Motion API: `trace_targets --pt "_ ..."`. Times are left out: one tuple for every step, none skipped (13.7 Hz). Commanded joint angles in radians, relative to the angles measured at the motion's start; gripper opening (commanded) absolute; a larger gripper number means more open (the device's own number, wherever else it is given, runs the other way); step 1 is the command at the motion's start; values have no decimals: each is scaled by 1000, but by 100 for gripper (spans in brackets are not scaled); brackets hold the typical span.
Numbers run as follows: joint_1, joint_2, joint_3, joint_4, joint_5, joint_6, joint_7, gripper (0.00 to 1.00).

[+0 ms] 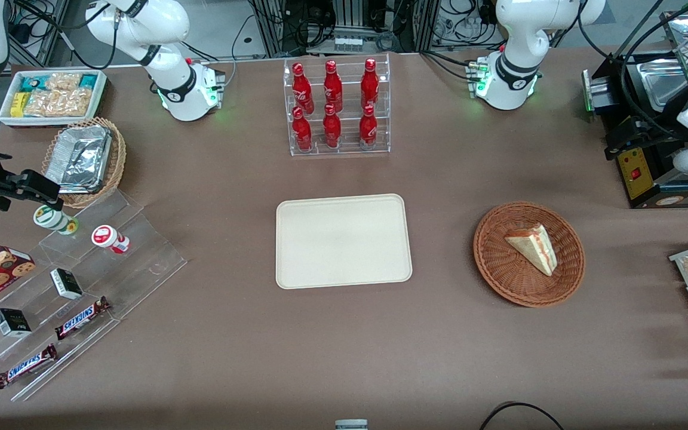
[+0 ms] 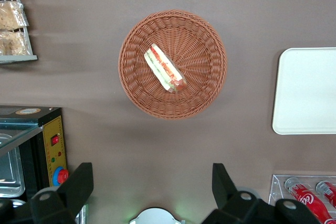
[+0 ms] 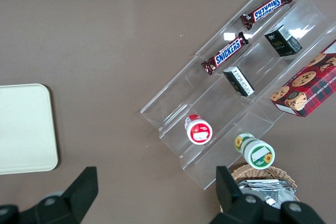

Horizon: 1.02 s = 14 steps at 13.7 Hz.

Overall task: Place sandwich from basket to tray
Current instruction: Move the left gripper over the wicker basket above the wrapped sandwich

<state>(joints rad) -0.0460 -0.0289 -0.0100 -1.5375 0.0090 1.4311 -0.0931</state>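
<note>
Sandwich (image 1: 533,246) lying in the basket (image 1: 493,257) on the brown counter (image 1: 230,179), tray (image 1: 343,240) bare beside it toward the parked arm's end, gripper (image 2: 151,192) hovering high above with jaws spread wide and holding nothing, rack of red bottles (image 1: 338,104) farther from the front camera.

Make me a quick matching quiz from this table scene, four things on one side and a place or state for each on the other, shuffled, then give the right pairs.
Things:
1. sandwich
2. tray
3. gripper
4. cola bottles

Places or states:
A. open, up above the table near the basket
B. standing in a clear tiered rack
C. lying in the reddish-brown basket
D. bare, flat on the table beside the basket

Pairs: 1-C, 2-D, 3-A, 4-B
</note>
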Motion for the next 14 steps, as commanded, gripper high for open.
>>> trace_targets --pt "-11 -2 1 1 -1 11 4 100" --pt "-9 -2 2 -3 -20 11 6 100" --pt "-8 4 2 -4 -35 11 4 100" --pt "-8 23 2 -4 -38 6 6 100" --pt "-6 35 4 -7 -40 6 6 100" --pt "-6 46 4 -27 -40 18 6 100" --pt "-6 49 4 -53 -40 58 6 100" --pt "-6 47 4 -96 -40 102 6 100" --pt "-3 47 5 -136 -40 148 4 100" --pt "3 50 5 -183 -41 198 4 100" --pt "3 55 8 -234 -46 266 4 100" --pt "5 55 10 -287 -46 337 3 100" --pt "5 63 12 -340 -46 414 0 100" --pt "5 73 12 -375 -46 475 -5 100"
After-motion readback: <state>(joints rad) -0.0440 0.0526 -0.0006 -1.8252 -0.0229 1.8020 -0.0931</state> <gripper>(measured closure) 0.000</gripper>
